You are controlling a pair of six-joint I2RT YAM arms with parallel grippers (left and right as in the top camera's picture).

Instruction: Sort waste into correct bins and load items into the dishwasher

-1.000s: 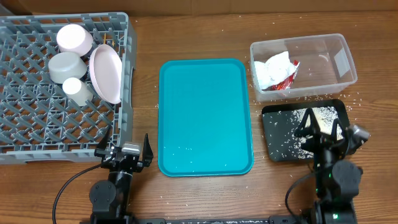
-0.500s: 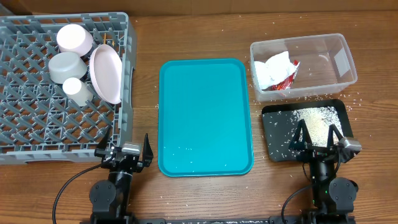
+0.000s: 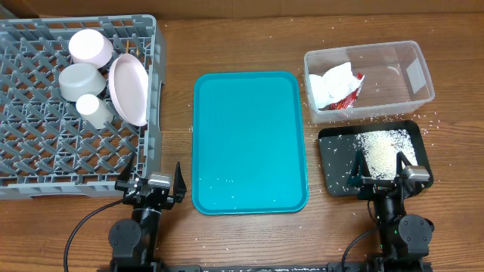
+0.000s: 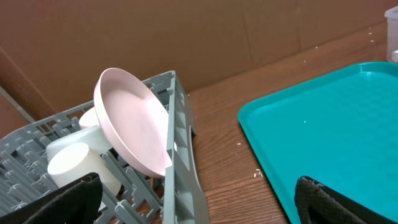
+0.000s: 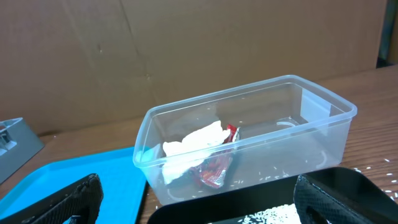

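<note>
The grey dish rack [image 3: 45, 162] at the left holds a pale cup [image 3: 90, 46], a bowl [image 3: 82, 80], a small cup [image 3: 92, 107] and a pink-white plate [image 3: 128, 88] standing on edge. The clear tub [image 3: 401, 72] holds the white napkin [image 3: 330, 85] and the red wrapper [image 3: 349, 97]. The black tray [image 3: 336, 155] holds a pile of rice crumbs [image 3: 382, 151]. My left gripper [image 3: 150, 177] is open and empty by the rack's front right corner. My right gripper [image 3: 380, 169] is open and empty at the black tray's near edge.
A teal serving tray [image 3: 249, 136] lies in the middle with a few crumbs near its front. Loose crumbs dot the wood around the tub and the black tray. The left wrist view shows the plate [image 4: 130, 127] and the rack wall [image 4: 180, 162]; the right wrist view shows the tub [image 5: 249, 134].
My right gripper has drawn back from over the black tray toward the front edge, uncovering the rice pile. The left arm has not moved.
</note>
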